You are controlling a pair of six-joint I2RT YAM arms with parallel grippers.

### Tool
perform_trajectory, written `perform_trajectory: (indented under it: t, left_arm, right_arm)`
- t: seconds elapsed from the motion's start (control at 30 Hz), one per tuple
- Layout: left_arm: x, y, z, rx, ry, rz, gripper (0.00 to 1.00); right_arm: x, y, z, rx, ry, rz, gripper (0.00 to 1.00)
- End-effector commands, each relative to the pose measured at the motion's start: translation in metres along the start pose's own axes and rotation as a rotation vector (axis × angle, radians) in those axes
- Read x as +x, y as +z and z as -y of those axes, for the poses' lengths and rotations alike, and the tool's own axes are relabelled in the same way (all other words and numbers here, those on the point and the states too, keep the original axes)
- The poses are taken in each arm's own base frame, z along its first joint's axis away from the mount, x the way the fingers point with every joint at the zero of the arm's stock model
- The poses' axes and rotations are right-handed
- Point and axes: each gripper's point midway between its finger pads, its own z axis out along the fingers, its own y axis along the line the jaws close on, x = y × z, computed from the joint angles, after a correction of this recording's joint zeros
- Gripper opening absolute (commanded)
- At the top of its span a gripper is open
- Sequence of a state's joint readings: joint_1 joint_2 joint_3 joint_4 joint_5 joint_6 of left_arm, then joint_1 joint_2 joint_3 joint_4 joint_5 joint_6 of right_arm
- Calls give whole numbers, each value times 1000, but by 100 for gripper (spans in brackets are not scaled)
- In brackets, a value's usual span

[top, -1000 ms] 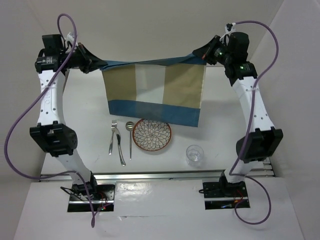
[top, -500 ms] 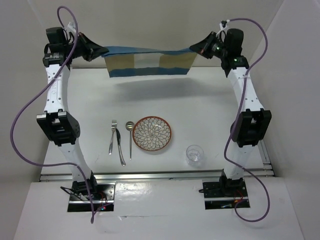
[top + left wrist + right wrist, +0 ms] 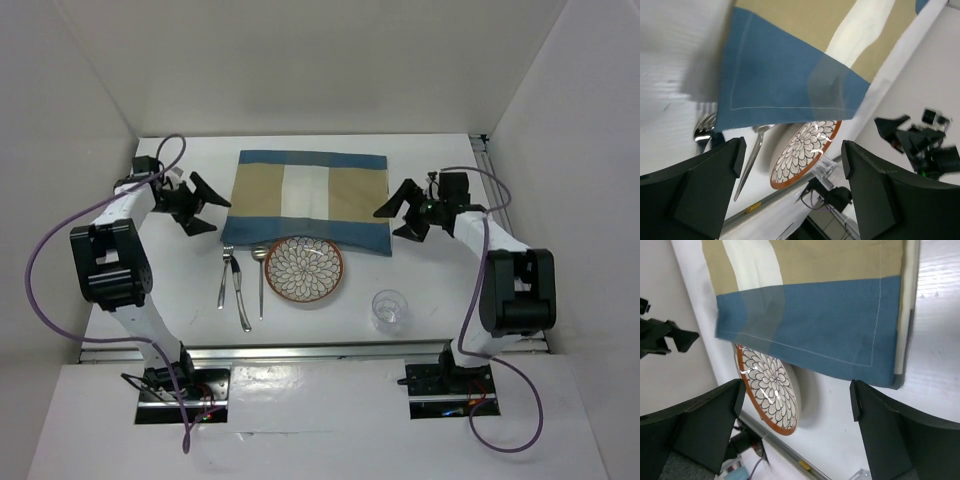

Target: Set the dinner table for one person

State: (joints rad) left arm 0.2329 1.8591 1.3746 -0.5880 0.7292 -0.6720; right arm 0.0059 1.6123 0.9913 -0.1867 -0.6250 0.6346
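Note:
The blue-and-tan striped placemat (image 3: 310, 197) lies flat on the white dinner table (image 3: 450, 280), and its near blue edge drapes over the far rim of the flower-patterned plate (image 3: 304, 268). My left gripper (image 3: 207, 209) stands open just off the mat's left edge, holding nothing. My right gripper (image 3: 396, 214) stands open just off the mat's right edge, also with nothing in it. In the left wrist view the placemat (image 3: 785, 80) and plate (image 3: 805, 152) lie ahead of the open gripper (image 3: 792, 155). The right wrist view shows the placemat (image 3: 815, 315) over the plate (image 3: 767, 390), beyond the open gripper (image 3: 797, 395).
A fork (image 3: 226, 272), knife (image 3: 240, 295) and spoon (image 3: 260, 275) lie side by side left of the plate. A clear glass (image 3: 389, 308) stands near the front right. A metal rail (image 3: 300, 350) runs along the table's near edge, and white walls close in on three sides.
Both arms came down and forward with the placemat, which was held up in the air at the back. Both grippers opened and let go; the mat now lies on the table.

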Motion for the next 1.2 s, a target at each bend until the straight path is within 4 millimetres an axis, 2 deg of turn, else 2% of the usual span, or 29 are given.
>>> perform_trajectory:
  t: [0.0,0.03,0.07,0.1,0.13,0.17,0.2,0.23,0.27,0.3,0.33,0.37,0.4,0.43,0.47,0.5,0.53,0.57,0.63,0.67,0.7,0.73,0.77,0.83,0.9,1.03,1.07,1.1,1.17]
  left_arm:
    - [-9,-43,24,-33,143,136,97]
    - [-6,-53,29,-55,154,147,97]
    - [-7,-56,24,-94,148,167,97]
    - [-7,-61,31,-94,171,189,95]
    - [-10,-61,30,-102,177,204,92]
    - [-8,-56,31,-105,181,202,86]
    - [-5,-48,36,-98,203,189,56]
    - [-14,-46,37,-102,213,208,39]
    - [-17,-26,33,-131,208,186,17]
    - [-21,-16,33,-145,200,178,2]
    - [-32,-12,49,-127,229,191,0]
    - [-34,1,48,-154,232,174,0]
    - [-37,10,45,-178,224,157,0]
    - [-49,25,43,-199,222,148,0]
    - [-47,35,41,-222,223,131,0]
    - [-50,38,36,-243,223,122,0]
    - [-44,43,35,-254,220,99,0]
    - [-35,44,35,-258,235,83,0]
    - [-36,42,37,-263,280,130,0]
    - [-29,40,38,-267,292,136,0]
    - [-31,39,35,-284,303,147,0]
    - [-29,42,37,-283,321,139,0]
    - [-28,40,38,-292,314,129,0]
    - [-22,51,36,-316,327,94,0]
    - [-19,55,35,-329,341,84,0]
    - [-24,55,40,-337,361,113,0]
    - [-23,59,43,-334,369,109,0]
    - [-31,58,51,-327,381,133,0]
    - [-38,63,43,-369,371,137,0]
  right_arm:
    - [-16,-36,-18,35,-129,124,99]
    - [-20,-41,-19,67,-136,144,99]
    - [-19,-50,-16,107,-147,153,99]
    - [-26,-54,-17,142,-156,187,99]
    - [-29,-58,-19,153,-160,206,99]
    - [-35,-60,-21,157,-166,224,95]
    - [-43,-62,-31,156,-184,252,89]
    - [-44,-59,-37,147,-195,247,80]
    - [-48,-48,-37,149,-196,231,57]
    - [-51,-40,-41,144,-204,220,47]
    - [-56,-33,-62,113,-237,219,39]
    - [-51,-10,-50,148,-214,152,31]
    - [-50,0,-51,154,-214,127,13]
    - [-50,10,-70,125,-253,106,9]
    - [-42,28,-62,150,-242,52,7]
    - [-34,32,-61,170,-252,20,7]
    - [-24,37,-69,177,-278,9,9]
    - [-14,39,-66,192,-291,-12,13]
    - [2,37,-68,174,-307,-31,23]
    - [22,38,-56,185,-301,-73,47]
    - [28,33,-57,174,-291,-72,57]
    - [37,32,-54,178,-294,-90,60]
    - [52,35,-43,197,-288,-127,67]
    - [64,33,-35,213,-283,-155,68]
    - [78,33,-33,226,-296,-181,73]
    - [84,30,-35,238,-312,-180,77]
    - [81,28,-36,243,-318,-163,76]
    - [77,28,-32,264,-322,-146,73]
    - [71,31,-36,267,-317,-131,64]
